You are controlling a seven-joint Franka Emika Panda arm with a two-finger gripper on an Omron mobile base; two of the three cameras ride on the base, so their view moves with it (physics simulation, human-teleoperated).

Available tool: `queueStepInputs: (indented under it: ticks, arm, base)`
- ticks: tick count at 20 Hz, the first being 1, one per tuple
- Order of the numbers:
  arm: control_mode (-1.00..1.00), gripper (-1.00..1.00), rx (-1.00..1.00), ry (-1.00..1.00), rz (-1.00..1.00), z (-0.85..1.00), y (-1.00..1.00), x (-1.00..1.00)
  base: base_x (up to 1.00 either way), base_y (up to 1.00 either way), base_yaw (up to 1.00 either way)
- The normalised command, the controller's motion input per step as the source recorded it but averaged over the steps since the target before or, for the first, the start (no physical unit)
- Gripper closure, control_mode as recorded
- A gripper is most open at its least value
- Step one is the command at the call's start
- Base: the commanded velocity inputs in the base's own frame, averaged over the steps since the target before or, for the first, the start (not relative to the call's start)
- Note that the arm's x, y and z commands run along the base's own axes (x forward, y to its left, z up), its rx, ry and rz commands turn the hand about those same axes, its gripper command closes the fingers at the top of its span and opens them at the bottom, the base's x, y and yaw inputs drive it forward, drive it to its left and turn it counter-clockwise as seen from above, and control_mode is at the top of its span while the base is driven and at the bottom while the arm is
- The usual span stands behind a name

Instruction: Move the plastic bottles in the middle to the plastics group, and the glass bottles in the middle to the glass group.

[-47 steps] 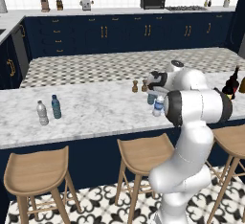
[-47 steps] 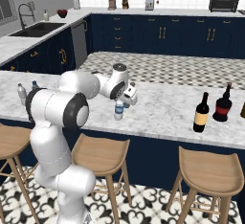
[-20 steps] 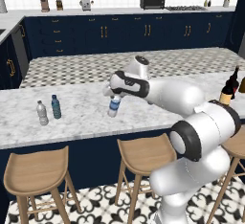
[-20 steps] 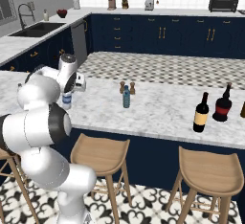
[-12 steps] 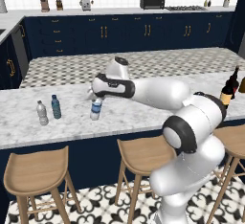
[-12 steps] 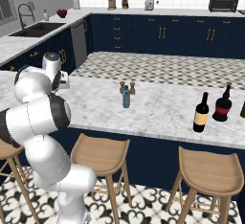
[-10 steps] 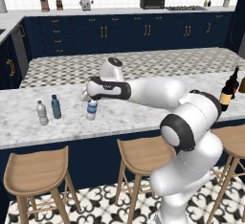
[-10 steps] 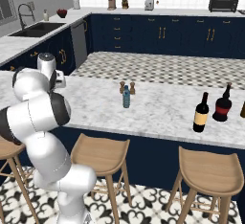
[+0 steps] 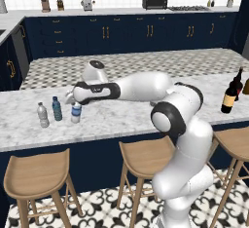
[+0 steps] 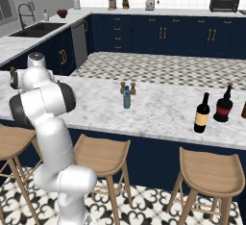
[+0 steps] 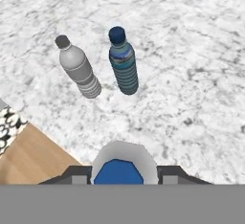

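Clear bottle (image 9: pixel 76 112) in pincer (image 9: pixel 74 100)

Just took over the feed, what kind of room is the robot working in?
A home kitchen, rendered: a marble island counter with wooden bar stools along it, dark blue cabinets behind, a sink and a toaster oven.

Both base views look forward and down from behind the arm, left and right, sharing the marble counter (image 9: pixel 126 117), while the hand view peers closely down onto its left end.
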Motion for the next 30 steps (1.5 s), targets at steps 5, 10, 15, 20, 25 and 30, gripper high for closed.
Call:
queueStepInputs:
  ticks: [5,10,15,20,25,30]
  arm:
    - [-1.0,1.0,-0.07,0.01,0.03,-0.31,0.17,0.27]
    - [-1.0,1.0,-0.1,0.0,0.0,-0.34,0.06,0.22]
    - [-1.0,1.0,-0.01,-0.01,0.02,-0.26,0.0,0.03]
    - [-1.0,1.0,0.0,-0.02,0.01,-0.15,0.0,0.0]
    - [-1.0,1.0,0.01,-0.05,0.01,-0.1,0.0,0.04]
    - [-1.0,1.0,0.01,-0.04,0.0,-0.12,0.04,0.2]
  base:
    - [0.0,0.0,0.0]
    - [0.0,0.0,0.0]
    - [0.0,0.0,0.0]
    - [0.0,0.0,0.0]
    - [0.0,0.0,0.0]
    - [0.0,0.0,0.0]
